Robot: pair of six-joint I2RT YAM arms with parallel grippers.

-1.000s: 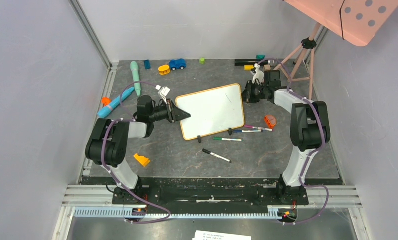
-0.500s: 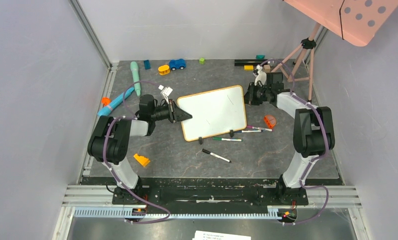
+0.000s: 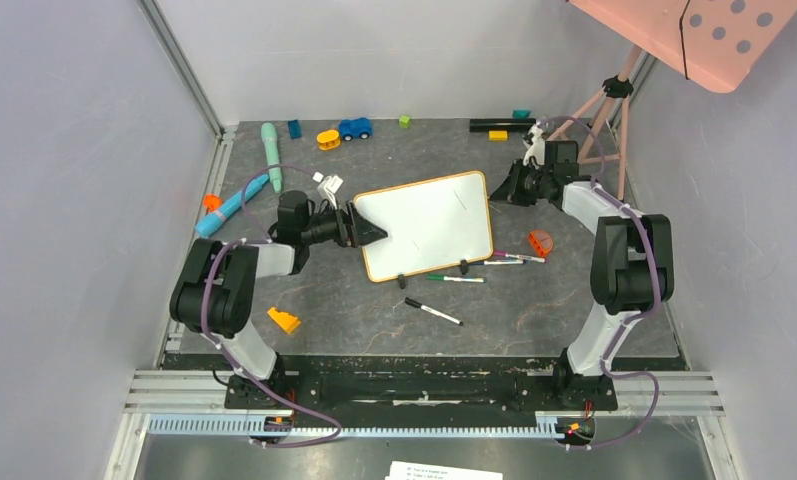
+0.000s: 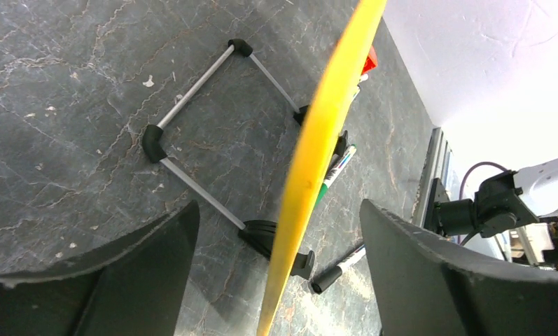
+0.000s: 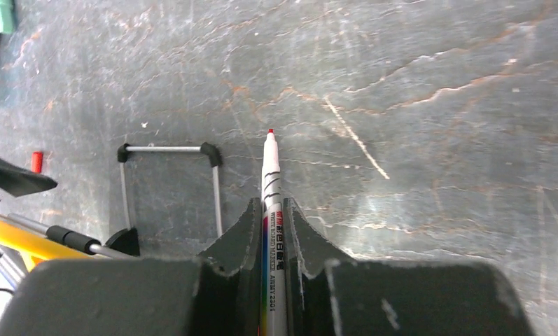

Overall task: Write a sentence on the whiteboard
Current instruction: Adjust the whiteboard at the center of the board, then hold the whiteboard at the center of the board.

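Left jaws wide apart, the light-wood left edge of the whiteboard (image 3: 424, 225) in between with a gap on each side, gripping nothing. Right jaws squeezed tight on a red marker (image 5: 271, 189), red tip poking out over the dark bench (image 3: 374, 330), near the board's far right corner but not touching it. Nearest the arm bases, an orange wedge (image 3: 283, 321) on the left and a black marker (image 3: 433, 311) near the middle. A bit further, a green marker (image 3: 454, 278) and more markers (image 3: 509, 259) right by the board's two black feet. Then the whiteboard itself in the middle of the bench, propped on a wire stand (image 4: 153, 142), white face up with a few faint lines too small to read. Further back on the left, a blue pen (image 3: 232, 205) and a green pen (image 3: 271, 143). By the far wall, a yellow toy car (image 3: 328, 139), a blue toy car (image 3: 354, 128) and a little green block (image 3: 404, 121). High in the far right corner, a pink panel (image 3: 719, 30) with grey dots
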